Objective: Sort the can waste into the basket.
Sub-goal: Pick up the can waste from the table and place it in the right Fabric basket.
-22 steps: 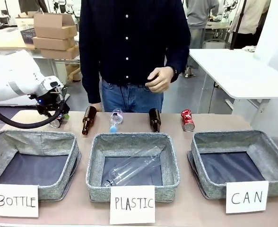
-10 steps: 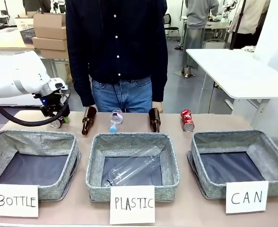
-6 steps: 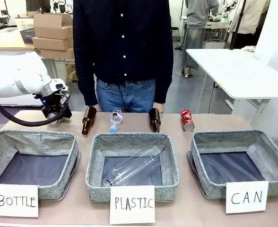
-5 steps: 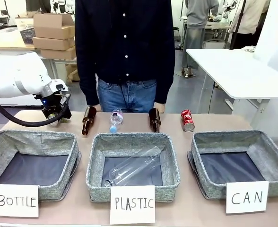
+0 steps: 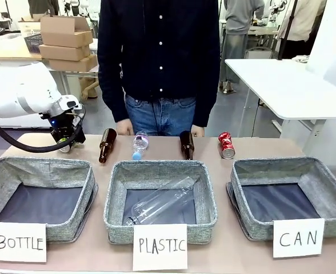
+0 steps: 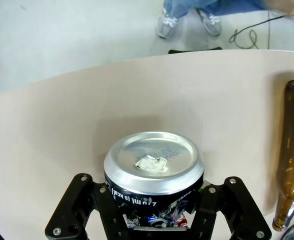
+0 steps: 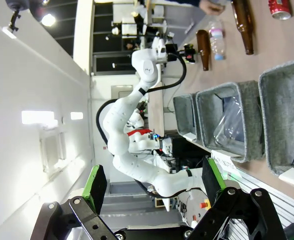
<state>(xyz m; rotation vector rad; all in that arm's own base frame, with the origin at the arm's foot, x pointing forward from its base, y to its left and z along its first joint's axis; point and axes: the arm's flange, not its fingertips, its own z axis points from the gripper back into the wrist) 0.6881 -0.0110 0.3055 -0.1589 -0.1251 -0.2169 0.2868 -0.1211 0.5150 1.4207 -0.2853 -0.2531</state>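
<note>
The left gripper (image 5: 66, 141) is clamped on the dark blue can (image 6: 153, 162); in the left wrist view the can sits between the two fingers, one on each side of its body, lying on its side, so its long axis runs across the fingers; whether it is off the table (image 6: 57, 150) yet I cannot tell. A brown bottle (image 6: 292, 160) lies near the fingers, off to one side and apart from them.

The right gripper (image 7: 154, 185) stands with its jaws wide apart and nothing between the green pads.

The coming move, as I judge it, turns on one thing: the basket (image 5: 322, 182) for cans lies far from the left fingers, right across the table, past the two other baskets; the carry has to pass those two without letting go early. The red can (image 5: 226, 145) lies on its side just beyond that basket, its silver end turned toward the robot's side, well apart from the left fingers; the right arm's side of the table is the nearer one to it.

Writing: the white signs in front of the baskets read "CAN" (image 5: 298, 237), "PLASTIC" (image 5: 160, 246) and "BOTTLE" (image 5: 18, 242); small white print rings the blue can's dark top band, where "mL" can be made out and the rest is too small to read.
</note>
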